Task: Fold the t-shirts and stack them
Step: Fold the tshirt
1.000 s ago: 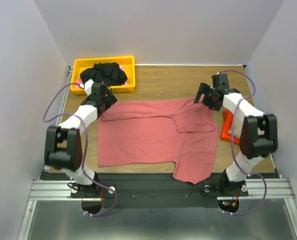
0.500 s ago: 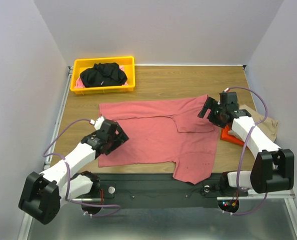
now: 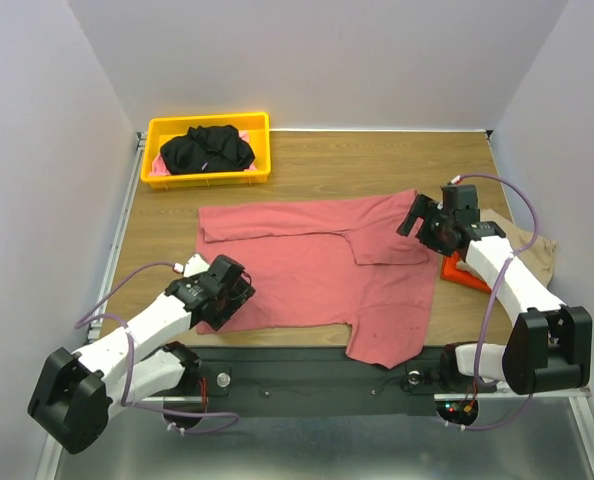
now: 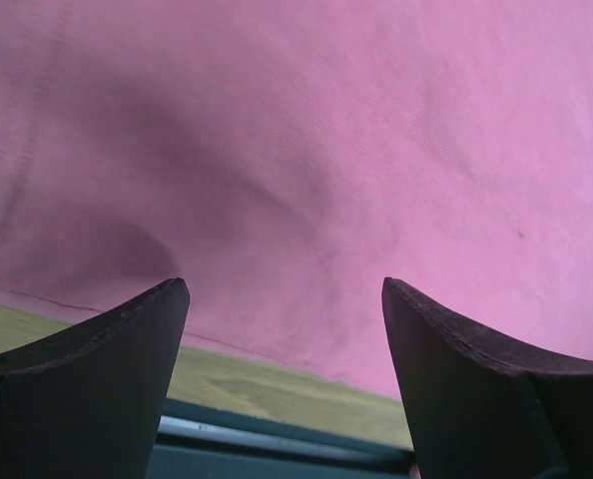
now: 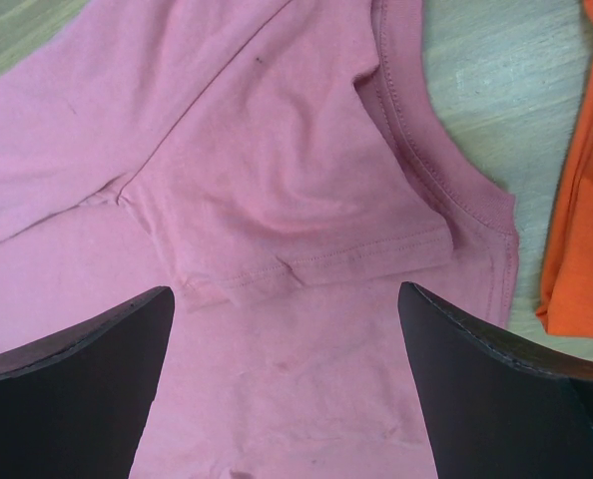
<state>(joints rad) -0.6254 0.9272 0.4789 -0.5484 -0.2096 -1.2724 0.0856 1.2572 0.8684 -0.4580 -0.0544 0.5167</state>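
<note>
The large dusty-red t-shirt (image 3: 307, 270) lies spread on the table, its far edge and right sleeve folded over. My left gripper (image 3: 239, 297) is open and empty, low over the shirt's near-left hem (image 4: 306, 190). My right gripper (image 3: 414, 215) is open and empty above the shirt's right side, by the collar and folded sleeve (image 5: 306, 190). The black t-shirt (image 3: 209, 148) sits bunched in the yellow bin (image 3: 257, 172). The tan t-shirt (image 3: 532, 248) lies at the right edge, partly behind my right arm.
An orange cloth (image 3: 464, 272) lies on the table under my right arm, and shows at the right edge of the right wrist view (image 5: 581, 220). The near table edge and a metal rail (image 4: 267, 434) run just below the left gripper.
My left arm swung from the bin area down to the shirt's near-left corner. My right arm drew back from the shirt's far-right edge and now hovers by the collar. The far edge lies folded.
</note>
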